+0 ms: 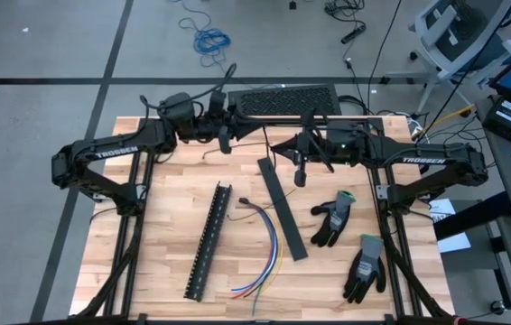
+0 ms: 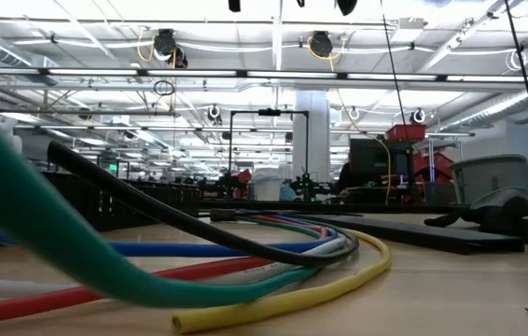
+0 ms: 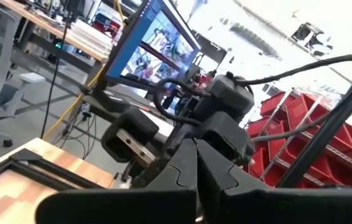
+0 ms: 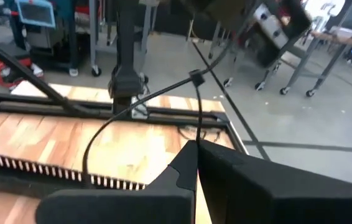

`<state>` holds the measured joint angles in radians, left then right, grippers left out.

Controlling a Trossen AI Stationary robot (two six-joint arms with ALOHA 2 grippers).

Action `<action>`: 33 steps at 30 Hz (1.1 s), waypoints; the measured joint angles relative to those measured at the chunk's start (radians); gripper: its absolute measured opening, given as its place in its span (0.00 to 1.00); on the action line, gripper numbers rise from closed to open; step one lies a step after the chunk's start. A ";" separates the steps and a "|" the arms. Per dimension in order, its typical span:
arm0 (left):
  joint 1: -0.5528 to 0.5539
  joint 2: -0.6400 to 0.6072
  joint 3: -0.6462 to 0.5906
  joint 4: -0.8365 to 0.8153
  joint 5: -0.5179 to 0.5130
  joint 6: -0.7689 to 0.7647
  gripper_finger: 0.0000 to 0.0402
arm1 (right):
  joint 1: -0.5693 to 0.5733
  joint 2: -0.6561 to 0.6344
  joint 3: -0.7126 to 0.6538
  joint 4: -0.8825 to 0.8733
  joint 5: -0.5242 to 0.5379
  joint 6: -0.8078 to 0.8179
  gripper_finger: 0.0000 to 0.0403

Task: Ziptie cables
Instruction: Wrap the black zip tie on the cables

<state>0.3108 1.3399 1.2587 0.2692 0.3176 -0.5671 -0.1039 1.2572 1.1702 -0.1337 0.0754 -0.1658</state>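
The cables point(image 1: 260, 242), a loose bundle of thin multicoloured wires, lie on the wooden table between a black slotted strip point(image 1: 209, 242) and a flat black strip point(image 1: 283, 209). They fill the foreground of the low view point(image 2: 245, 271). Both arms are raised over the table's far part. My right gripper point(image 1: 300, 176) point(image 4: 196, 146) is shut on a thin dark zip tie point(image 4: 196, 106). My left gripper point(image 1: 224, 140) point(image 3: 194, 146) is shut a short way to its left, and nothing shows between its fingers. My right gripper pinches one thin end of the zip tie point(image 4: 196, 138) between its two fingertips. The strand rises from them to a small head point(image 4: 194, 78), clear of the table, and a further length curves down toward the slotted strip point(image 4: 39, 168). Whether my left gripper touches the strand running toward it, I cannot tell.
Two black gloves with green cuffs point(image 1: 332, 219) point(image 1: 364, 266) lie at the right of the table. A black mesh panel point(image 1: 283, 99) sits at the far edge behind the grippers. The black arm frames point(image 1: 120, 226) point(image 1: 400, 235) border the board on both sides.
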 joint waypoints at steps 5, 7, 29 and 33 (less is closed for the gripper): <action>0.026 0.000 0.000 0.001 0.003 0.000 0.00 | 0.001 0.000 0.000 -0.049 -0.002 0.000 0.00; 0.035 0.000 0.000 0.001 0.002 -0.001 0.00 | 0.001 0.000 0.000 -0.060 -0.001 0.001 0.00; 0.150 -0.032 0.000 -0.009 0.018 0.004 0.00 | 0.001 0.000 -0.001 -0.164 -0.002 0.001 0.00; 0.165 -0.038 0.001 -0.012 0.018 0.004 0.00 | 0.001 0.000 -0.002 -0.166 -0.002 0.001 0.00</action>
<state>0.4758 1.3020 1.2594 0.2575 0.3355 -0.5632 -0.1032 1.2575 1.1687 -0.2996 0.0734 -0.1647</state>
